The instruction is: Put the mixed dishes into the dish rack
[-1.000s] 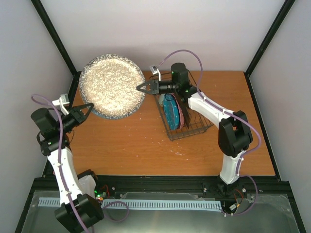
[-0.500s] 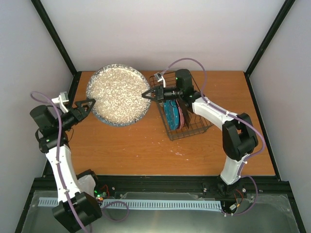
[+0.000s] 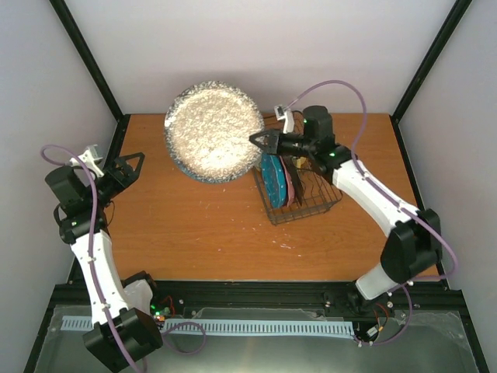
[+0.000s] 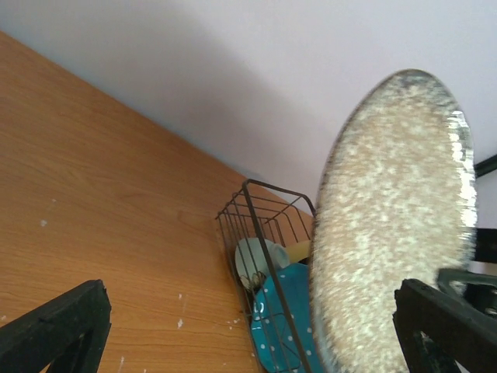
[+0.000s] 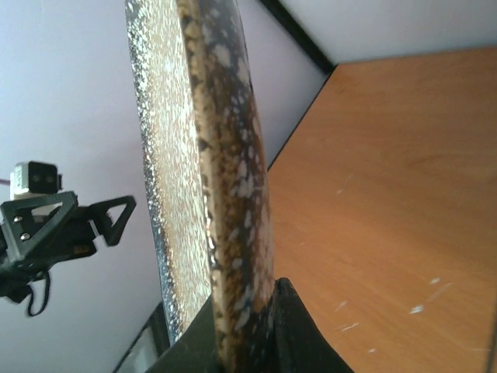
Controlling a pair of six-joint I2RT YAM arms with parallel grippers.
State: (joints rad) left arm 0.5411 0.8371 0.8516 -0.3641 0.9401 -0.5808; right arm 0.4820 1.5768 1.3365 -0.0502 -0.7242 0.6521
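You can see the left claw [image 3: 133, 165] has let go of the grey speckled plate [image 3: 215, 132] and backed off with its jaws wide. The right claw [image 3: 260, 140] alone now pinches the rim and holds the plate in the air, tilted, just beside the dish rack [image 3: 311, 203], where the blue dotted plate [image 3: 272, 179] and pink-red dotted plate [image 3: 288, 183] already stand, so the handover looks done and slotting remains. Your overhead view hides what the left wrist view shows, the pale green bowl [image 4: 255, 263] and yellow mug [image 4: 299, 250] in the rack, while the right wrist view shows the rim seated between its closed jaws.
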